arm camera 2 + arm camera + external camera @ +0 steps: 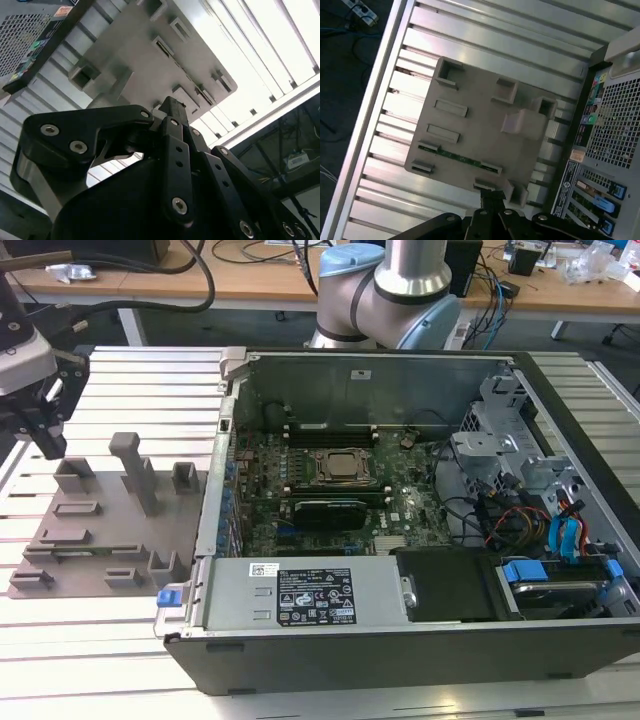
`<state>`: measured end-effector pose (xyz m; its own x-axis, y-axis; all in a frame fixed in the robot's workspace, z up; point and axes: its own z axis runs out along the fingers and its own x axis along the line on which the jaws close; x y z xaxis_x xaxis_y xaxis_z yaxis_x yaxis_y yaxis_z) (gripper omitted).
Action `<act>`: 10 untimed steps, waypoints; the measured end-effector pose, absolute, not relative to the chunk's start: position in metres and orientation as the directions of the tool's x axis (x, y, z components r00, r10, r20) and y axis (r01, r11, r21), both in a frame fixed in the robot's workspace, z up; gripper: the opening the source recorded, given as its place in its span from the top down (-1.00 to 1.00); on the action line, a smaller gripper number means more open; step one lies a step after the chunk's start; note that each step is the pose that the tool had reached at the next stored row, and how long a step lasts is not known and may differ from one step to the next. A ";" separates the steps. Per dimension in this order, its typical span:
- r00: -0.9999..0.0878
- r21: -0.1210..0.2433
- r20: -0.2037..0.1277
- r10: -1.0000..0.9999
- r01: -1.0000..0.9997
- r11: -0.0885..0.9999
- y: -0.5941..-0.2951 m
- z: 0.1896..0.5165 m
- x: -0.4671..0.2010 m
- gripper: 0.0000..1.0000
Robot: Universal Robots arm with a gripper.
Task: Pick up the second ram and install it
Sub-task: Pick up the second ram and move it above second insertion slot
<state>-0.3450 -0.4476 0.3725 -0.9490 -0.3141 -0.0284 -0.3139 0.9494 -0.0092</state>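
End effector, black and built from screwed link bars, hangs at the exterior view's left near a corner of the grey fixture plate. In the second wrist view I read the end effector as drawn together to a single narrow tip, with nothing held. Its rear linkage is cut off by the frame edge.

In the first wrist view the second ram is a long, thin green strip standing on edge in a slot of the fixture plate, close to the end effector and not gripped by it. Its long axis runs parallel to the slats of the desk. One end points toward the computer case and the other away from it. A small grey block stands at each end of the strip. I see only its narrow upper edge, and the flat faces are turned out of sight.

The plate is matt grey, with rectangular pockets and several upright blocks. The desk is ribbed, bright aluminium. The computer case lies open, made of dark sheet metal, with a green board inside and a square metal CPU socket near its middle. At the exterior view's right, tangled cables are hard to tell apart
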 end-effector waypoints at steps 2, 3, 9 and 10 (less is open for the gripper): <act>-0.937 -0.009 -0.028 -0.348 -0.348 0.938 -0.448 0.372 -0.345 0.80; -0.931 -0.009 -0.028 -0.363 -0.363 0.932 -0.448 0.373 -0.345 0.80; -0.901 -0.009 -0.028 -0.433 -0.433 0.902 -0.448 0.372 -0.345 0.80; -0.891 -0.009 -0.028 -0.453 -0.453 0.892 -0.448 0.372 -0.345 0.80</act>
